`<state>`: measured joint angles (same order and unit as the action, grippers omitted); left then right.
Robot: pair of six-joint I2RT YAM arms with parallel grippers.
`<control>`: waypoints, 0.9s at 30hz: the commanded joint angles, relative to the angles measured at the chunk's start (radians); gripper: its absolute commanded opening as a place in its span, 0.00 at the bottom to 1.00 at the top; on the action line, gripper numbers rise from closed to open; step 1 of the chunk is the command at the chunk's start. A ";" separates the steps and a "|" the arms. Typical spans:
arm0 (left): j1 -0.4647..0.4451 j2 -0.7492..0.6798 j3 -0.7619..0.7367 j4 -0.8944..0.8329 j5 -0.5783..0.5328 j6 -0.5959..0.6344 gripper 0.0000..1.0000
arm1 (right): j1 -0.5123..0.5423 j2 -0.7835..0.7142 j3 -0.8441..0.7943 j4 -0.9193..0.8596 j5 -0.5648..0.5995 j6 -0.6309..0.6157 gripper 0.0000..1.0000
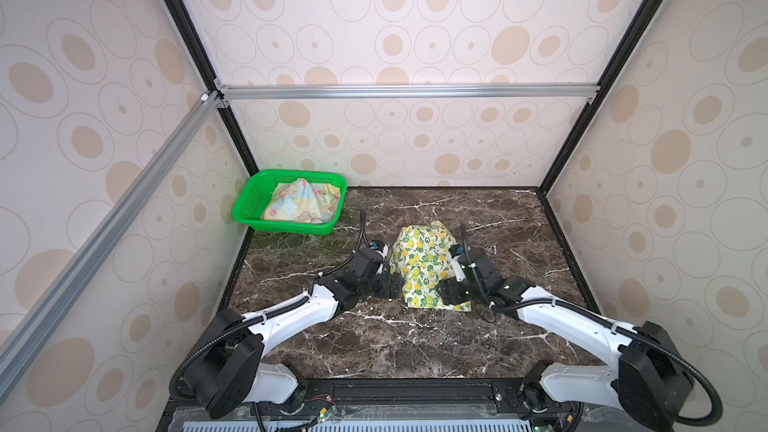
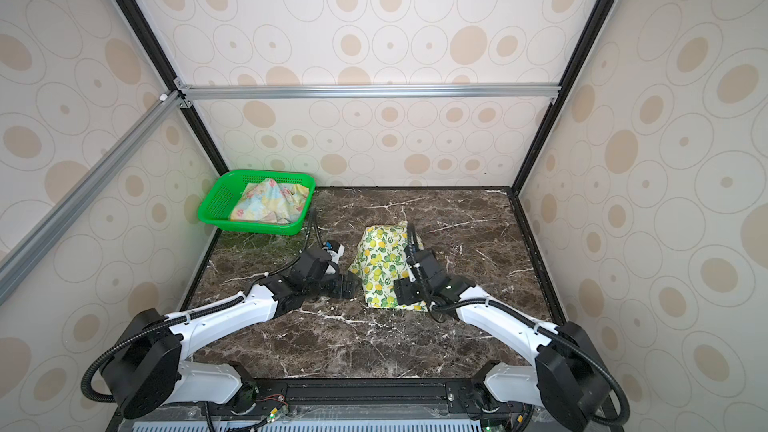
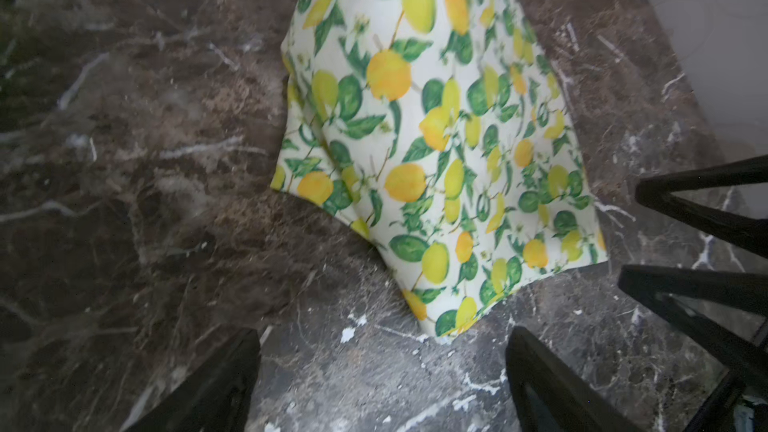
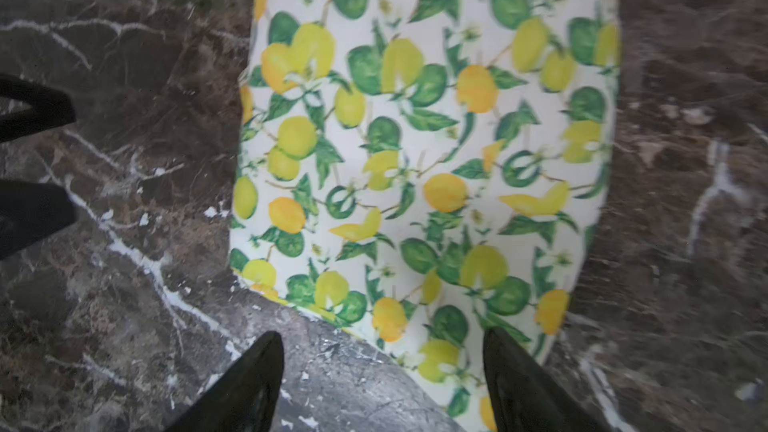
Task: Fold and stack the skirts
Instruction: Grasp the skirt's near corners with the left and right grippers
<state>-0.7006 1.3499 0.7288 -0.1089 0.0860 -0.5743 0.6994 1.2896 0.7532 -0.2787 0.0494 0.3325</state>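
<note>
In both top views the lemon-print skirt (image 1: 422,268) (image 2: 382,268) lies folded on the dark marble surface (image 1: 415,347), near the middle of the frame, between the two arms. The left gripper (image 1: 391,286) stands low at the left edge of this skirt, and the right gripper (image 1: 451,295) at its lower right part.

In the left wrist view the jaws of the left gripper (image 3: 382,338) are wide apart with only bare surface between them, and a corner of the skirt (image 3: 436,139) is just beyond them. In the right wrist view the jaws of the right gripper (image 4: 382,336) are also apart. One of them is over the near edge of the skirt (image 4: 415,160), and nothing is clamped.

The pastel flower-print skirt (image 1: 299,203) (image 2: 270,201) lies crumpled inside the green perforated basket (image 1: 249,205), which sits at the upper left corner of the surface, well apart from both grippers.
</note>
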 commanded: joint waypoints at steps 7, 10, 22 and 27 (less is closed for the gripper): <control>0.091 -0.128 -0.135 0.026 0.078 -0.177 0.91 | 0.141 0.216 0.130 -0.080 0.178 0.113 0.72; 0.094 -0.122 -0.153 0.086 0.113 -0.195 0.90 | 0.132 0.177 0.117 -0.137 0.248 0.113 0.75; 0.001 0.025 -0.108 0.246 0.260 -0.150 0.82 | -0.102 -0.121 -0.076 -0.227 0.060 0.206 0.83; -0.039 0.108 -0.079 0.280 0.277 -0.143 0.83 | -0.204 -0.112 -0.118 -0.203 -0.059 0.219 0.83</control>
<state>-0.7197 1.4254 0.6075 0.1272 0.3367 -0.7357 0.5346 1.1736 0.6605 -0.4698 0.0727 0.5194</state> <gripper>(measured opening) 0.830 0.831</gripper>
